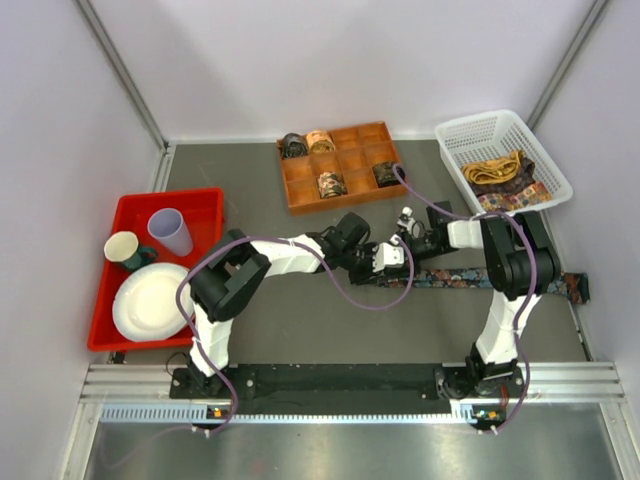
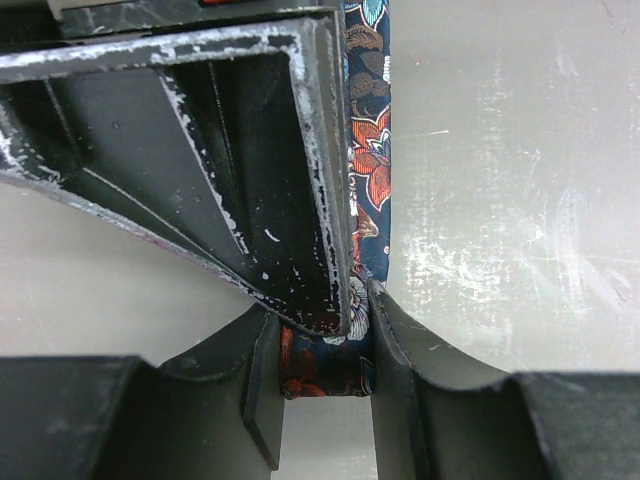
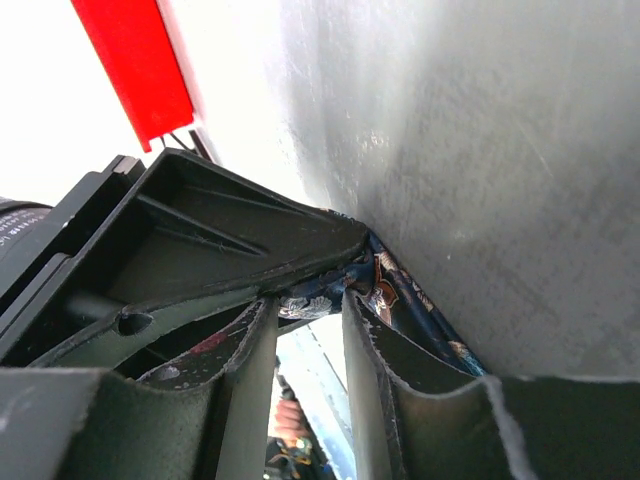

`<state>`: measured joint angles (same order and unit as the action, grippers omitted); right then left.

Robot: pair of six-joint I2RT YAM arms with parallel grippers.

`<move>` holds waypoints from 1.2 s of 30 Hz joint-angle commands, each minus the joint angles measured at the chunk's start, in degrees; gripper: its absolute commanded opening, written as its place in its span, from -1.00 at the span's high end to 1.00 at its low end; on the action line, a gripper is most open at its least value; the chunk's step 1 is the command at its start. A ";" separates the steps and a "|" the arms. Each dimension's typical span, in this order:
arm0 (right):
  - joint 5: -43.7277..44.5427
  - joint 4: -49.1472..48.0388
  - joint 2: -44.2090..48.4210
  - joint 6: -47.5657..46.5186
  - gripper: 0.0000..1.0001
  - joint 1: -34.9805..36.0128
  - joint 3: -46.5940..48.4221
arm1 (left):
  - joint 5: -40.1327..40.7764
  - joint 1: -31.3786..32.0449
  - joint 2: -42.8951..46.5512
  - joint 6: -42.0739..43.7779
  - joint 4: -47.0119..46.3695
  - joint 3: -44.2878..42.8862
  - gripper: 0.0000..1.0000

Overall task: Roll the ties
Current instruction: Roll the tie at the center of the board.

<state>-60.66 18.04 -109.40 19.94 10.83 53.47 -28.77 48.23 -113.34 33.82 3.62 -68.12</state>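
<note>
Nearest the overhead camera, both arm bases sit at 6 o'clock on the mounting rail (image 1: 340, 380). Tabletop (image 1: 300, 320): grey and scuffed. Red tray (image 1: 208, 222) at 9 o'clock carries a white plate (image 1: 150, 300), a lavender cup (image 1: 171, 232) and a green mug (image 1: 125, 250). Wooden divided box (image 1: 350, 137) at 12 o'clock holds four rolled ties (image 1: 331, 184) in separate compartments. White basket (image 1: 480, 130) at 1 o'clock holds unrolled ties (image 1: 497, 172).

Item in hand: floral tie (image 1: 450, 278), lying flat from the tabletop's centre out to 3 o'clock and passing under the right arm. One end lies at the centre, where both grippers meet.

Left gripper (image 2: 325, 370): fingers (image 2: 430, 400) partly closed, clamping the tie's end across its width, with cloth touching both. Right gripper (image 3: 308, 330): fingers (image 3: 375, 380) narrowly parted, with cloth bridging the tips. The cloth appears nipped, though the hold looks shallow.

Judgement: rolling is at its start and no coil is formed. Three risks follow.
- The two sets of fingers sit touching or just beside each other, so any turn may knock them together.
- The shallow right-side hold may slip, leaving a loose or skewed first turn.
- The long tail may drag against the right arm and twist.
</note>
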 commanded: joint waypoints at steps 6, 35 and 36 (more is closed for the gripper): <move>1.42 -4.96 1.74 3.35 0.37 2.97 -0.21 | 6.98 0.29 -4.70 0.46 12.20 2.73 0.56; 22.77 6.65 -1.69 -8.78 1.00 1.12 1.37 | -17.36 -7.71 -2.32 -19.23 -33.66 19.42 -0.46; 23.22 6.83 -1.86 -8.61 1.00 1.04 1.54 | -17.80 -7.62 -2.76 -19.41 -37.07 19.95 -0.45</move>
<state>-53.84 23.73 -109.34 15.66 12.12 55.24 -43.88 40.12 -111.96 20.32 -27.20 -51.31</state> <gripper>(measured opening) 0.020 0.732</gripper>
